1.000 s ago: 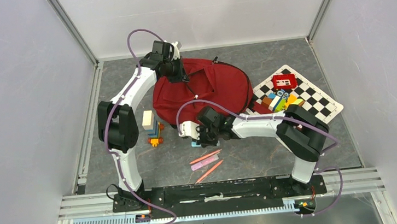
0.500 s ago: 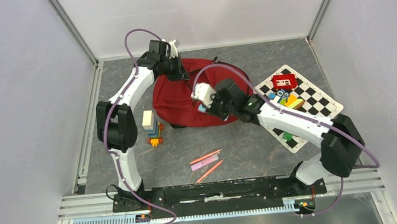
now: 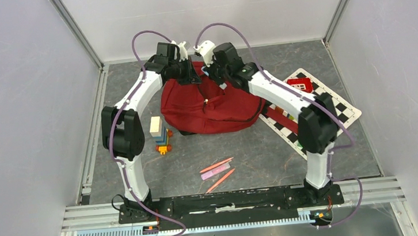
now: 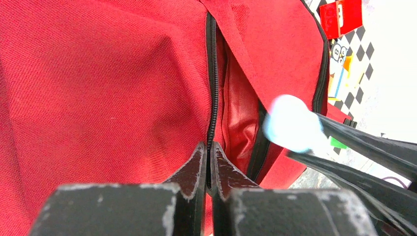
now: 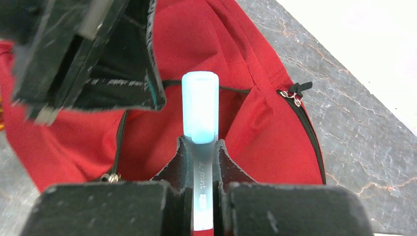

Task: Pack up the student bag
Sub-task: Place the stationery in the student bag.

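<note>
The student bag (image 3: 217,103) is a dark red backpack lying at the back middle of the table. My left gripper (image 3: 194,78) is at its back top edge, shut on the fabric at the black zip line (image 4: 212,98) and holding the opening apart; red lining shows inside. My right gripper (image 3: 214,74) is just right of it over the same edge, shut on a pen with a light blue cap (image 5: 200,105). The cap points at the bag's opening (image 5: 236,123). The cap also shows in the left wrist view (image 4: 291,123).
A checkered mat (image 3: 333,106) lies right of the bag with a small red box (image 3: 299,84) and coloured pieces on it, partly behind my right arm. A stack of toy blocks (image 3: 160,135) stands left of the bag. Pink and orange pens (image 3: 217,169) lie in front.
My right arm has swung with the pen from the table in front of the bag, over it, to its back top edge beside the left gripper. The left gripper has kept its hold.
</note>
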Motion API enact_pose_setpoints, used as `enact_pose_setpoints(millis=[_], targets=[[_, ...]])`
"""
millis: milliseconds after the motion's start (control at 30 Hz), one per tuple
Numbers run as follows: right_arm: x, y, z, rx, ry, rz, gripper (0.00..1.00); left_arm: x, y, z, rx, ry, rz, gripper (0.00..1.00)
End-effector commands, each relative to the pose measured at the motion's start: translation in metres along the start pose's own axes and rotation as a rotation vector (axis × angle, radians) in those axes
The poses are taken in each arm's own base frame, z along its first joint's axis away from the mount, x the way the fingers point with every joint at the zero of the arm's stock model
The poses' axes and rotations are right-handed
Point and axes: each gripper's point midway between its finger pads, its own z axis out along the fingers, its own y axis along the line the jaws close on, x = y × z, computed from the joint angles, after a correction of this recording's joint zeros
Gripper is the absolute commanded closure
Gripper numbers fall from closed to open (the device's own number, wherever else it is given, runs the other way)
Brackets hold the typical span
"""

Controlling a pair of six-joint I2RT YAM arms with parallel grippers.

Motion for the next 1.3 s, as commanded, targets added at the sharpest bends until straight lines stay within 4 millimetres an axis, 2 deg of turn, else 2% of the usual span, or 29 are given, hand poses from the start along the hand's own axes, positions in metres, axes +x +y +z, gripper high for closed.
enact_pose_setpoints(millis=[0,267,400,633,767,967,1100,1233,1267], targets=[[0.0,-0.005,0.018,0.022,0.055,0.014,1.0,-0.03,-0.018,-0.016,0.054,-0.095,0.051,0.93],[0.034,0.01,0.019,-0.026,0.113,0.055,1.0,-0.034,-0.015,-0.014,0.033,-0.105,0.041,0.94],[0.039,0.016,0.034,-0.044,0.135,0.08,1.0,-0.032,-0.017,-0.015,0.046,-0.102,0.047,0.94],[0.011,0.0,0.066,-0.019,0.053,0.167,1.0,-0.029,-0.02,-0.014,0.073,-0.098,0.028,0.94],[0.007,-0.004,0.086,-0.014,0.008,0.265,1.0,-0.028,-0.023,-0.013,0.091,-0.095,0.023,0.94],[0.005,0.008,0.11,-0.052,-0.043,0.36,1.0,-0.025,-0.023,-0.012,0.095,-0.089,0.014,0.94],[0.009,0.009,0.112,-0.05,-0.039,0.373,1.0,-0.025,-0.023,-0.013,0.092,-0.092,0.013,0.94],[0.009,-0.003,0.098,0.01,-0.063,0.362,0.78,-0.025,-0.021,-0.012,0.086,-0.092,0.009,0.94],[0.009,-0.007,0.093,0.033,-0.067,0.36,0.68,-0.025,-0.022,-0.012,0.089,-0.091,0.007,0.94]])
